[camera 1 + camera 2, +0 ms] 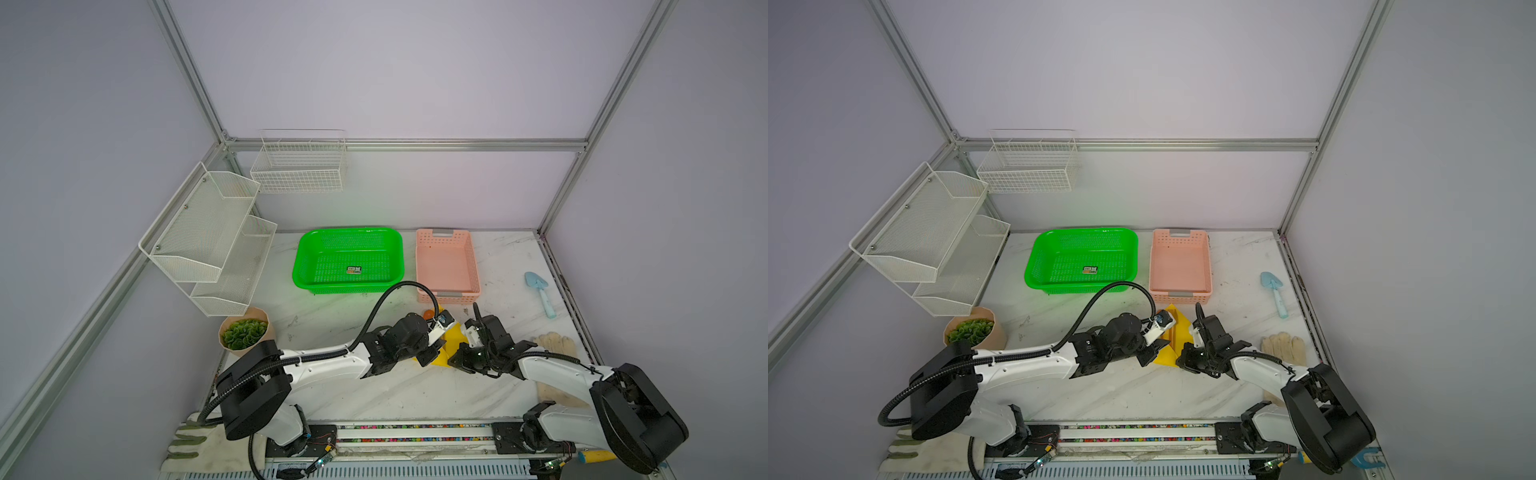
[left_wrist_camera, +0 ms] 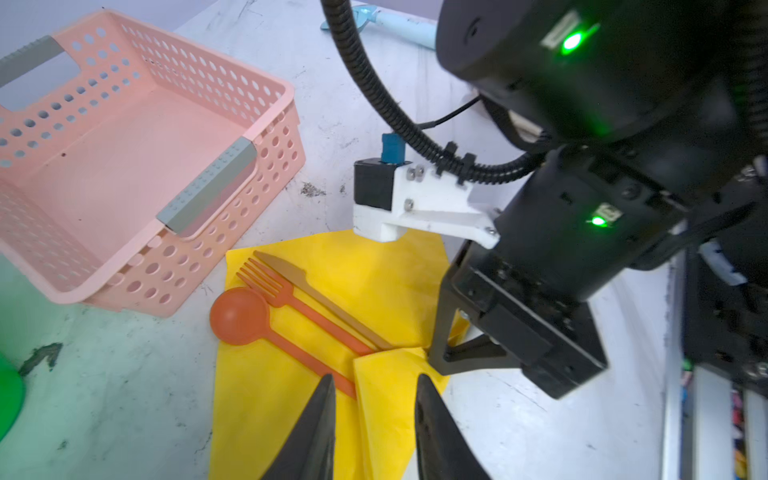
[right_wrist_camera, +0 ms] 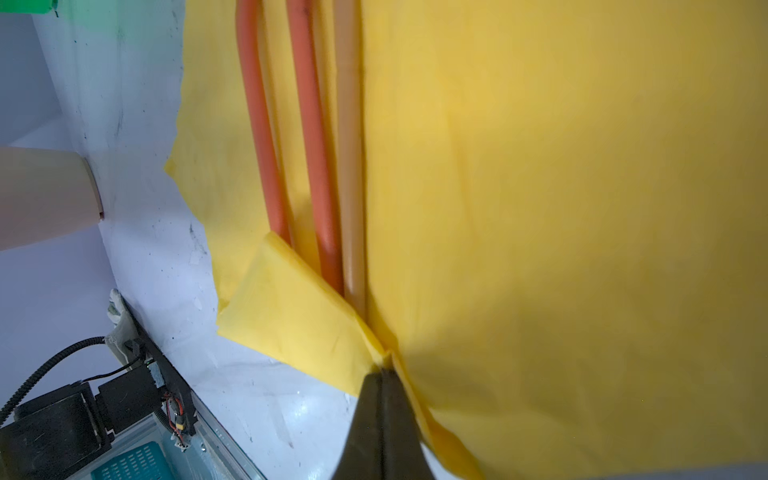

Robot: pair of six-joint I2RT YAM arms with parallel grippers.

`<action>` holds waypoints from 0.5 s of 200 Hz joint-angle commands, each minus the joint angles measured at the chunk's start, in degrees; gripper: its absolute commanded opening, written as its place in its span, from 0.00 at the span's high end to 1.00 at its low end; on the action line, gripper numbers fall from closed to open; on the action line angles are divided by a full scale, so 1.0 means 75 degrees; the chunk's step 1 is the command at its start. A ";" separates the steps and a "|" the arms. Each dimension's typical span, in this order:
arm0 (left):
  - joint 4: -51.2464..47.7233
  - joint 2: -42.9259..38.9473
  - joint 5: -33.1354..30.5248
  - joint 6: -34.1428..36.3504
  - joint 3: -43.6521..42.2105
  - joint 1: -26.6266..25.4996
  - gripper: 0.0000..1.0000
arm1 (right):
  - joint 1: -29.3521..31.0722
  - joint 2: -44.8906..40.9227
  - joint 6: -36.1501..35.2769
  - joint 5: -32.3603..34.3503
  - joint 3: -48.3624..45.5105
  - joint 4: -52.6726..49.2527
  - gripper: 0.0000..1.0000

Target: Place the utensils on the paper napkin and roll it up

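The yellow paper napkin lies on the marble table just in front of the pink basket. The utensils lie on it side by side: orange spoon, orange fork and tan knife. The spoon's bowl hangs over the napkin's edge. A corner flap is folded over the handle ends. My left gripper is open, its fingers well above that flap. My right gripper is shut on the napkin's near edge beside the three handles. In both top views the napkin shows between the two wrists.
A pink basket and a green basket stand behind the napkin. A light-blue trowel and a glove lie to the right. A potted plant and white wire racks are on the left.
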 commanded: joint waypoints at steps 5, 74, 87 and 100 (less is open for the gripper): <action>0.0105 0.0153 0.0748 -0.0784 -0.0558 0.0021 0.68 | 0.0023 -0.0073 0.0065 0.0391 -0.0062 -0.0192 1.00; 0.1142 0.0706 0.0733 -0.1451 -0.0995 0.0130 0.69 | 0.0026 -0.0186 0.0064 0.0410 0.0041 -0.0341 1.00; 0.1239 0.0863 0.0771 -0.1729 -0.0994 0.0161 0.69 | 0.0023 -0.0208 0.0065 0.0422 0.0038 -0.0345 1.00; 0.1355 0.0997 0.0815 -0.1805 -0.1019 0.0204 0.69 | 0.0022 -0.0215 0.0086 0.0410 0.0021 -0.0339 1.00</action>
